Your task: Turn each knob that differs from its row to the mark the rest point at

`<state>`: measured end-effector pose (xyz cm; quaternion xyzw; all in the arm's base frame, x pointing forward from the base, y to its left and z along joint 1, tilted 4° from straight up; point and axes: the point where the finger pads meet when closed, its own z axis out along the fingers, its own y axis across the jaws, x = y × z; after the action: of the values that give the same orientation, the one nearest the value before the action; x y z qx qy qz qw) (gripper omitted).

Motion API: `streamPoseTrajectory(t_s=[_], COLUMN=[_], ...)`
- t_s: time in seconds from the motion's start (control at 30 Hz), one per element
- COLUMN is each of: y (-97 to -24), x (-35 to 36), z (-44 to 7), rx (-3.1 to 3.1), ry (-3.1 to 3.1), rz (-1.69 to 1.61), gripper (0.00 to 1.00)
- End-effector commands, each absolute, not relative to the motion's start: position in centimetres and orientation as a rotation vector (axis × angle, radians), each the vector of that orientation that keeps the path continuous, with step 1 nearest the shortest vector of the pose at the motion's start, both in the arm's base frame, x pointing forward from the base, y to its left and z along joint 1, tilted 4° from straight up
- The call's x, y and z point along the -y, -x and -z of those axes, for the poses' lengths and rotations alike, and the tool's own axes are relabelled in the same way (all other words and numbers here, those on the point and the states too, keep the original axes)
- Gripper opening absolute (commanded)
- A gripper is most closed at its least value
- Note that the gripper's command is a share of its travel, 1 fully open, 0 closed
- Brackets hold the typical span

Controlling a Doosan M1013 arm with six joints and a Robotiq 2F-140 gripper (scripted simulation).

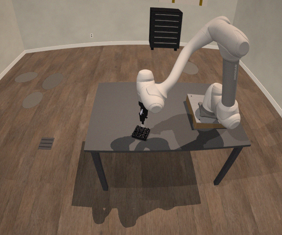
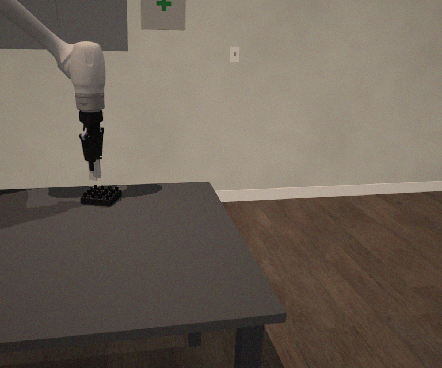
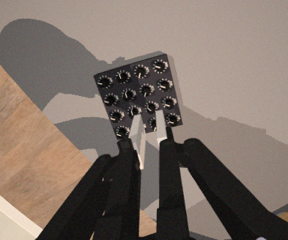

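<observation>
Gripper poised above the knob box, box still to be reached

The gripper (image 1: 143, 126) (image 2: 94, 179) (image 3: 150, 123) hangs over the edge of the knob box (image 1: 141, 133) (image 2: 102, 196) (image 3: 138, 80), its two fingertips parted by a narrow gap and nothing held between them. The box sits on the table (image 1: 116, 108) (image 2: 134, 269) (image 3: 239, 45), near one long edge in the top view. In the wrist view most of the knobs lie beyond the fingertips, toward the top of the picture, with the box's sides leaning askew to the fingers. The coming move probably turns on that offset: line up over one knob, then descend. Which knob is meant, I cannot tell; the fingers hide some, and any printed names are too small to read.
</observation>
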<state>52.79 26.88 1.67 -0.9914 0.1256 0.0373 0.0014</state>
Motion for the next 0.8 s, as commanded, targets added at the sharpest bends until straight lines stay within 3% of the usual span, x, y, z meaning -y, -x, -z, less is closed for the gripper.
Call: streamPoseTrajectory(t_s=[0.0,0.77], y=[-52.8,-52.6], x=[-26.9,-26.9], z=[-1.6,1.0], rx=[-0.394,-0.394], ry=[3.111,3.111], rz=[-0.117,-0.117], gripper=[0.12,0.12])
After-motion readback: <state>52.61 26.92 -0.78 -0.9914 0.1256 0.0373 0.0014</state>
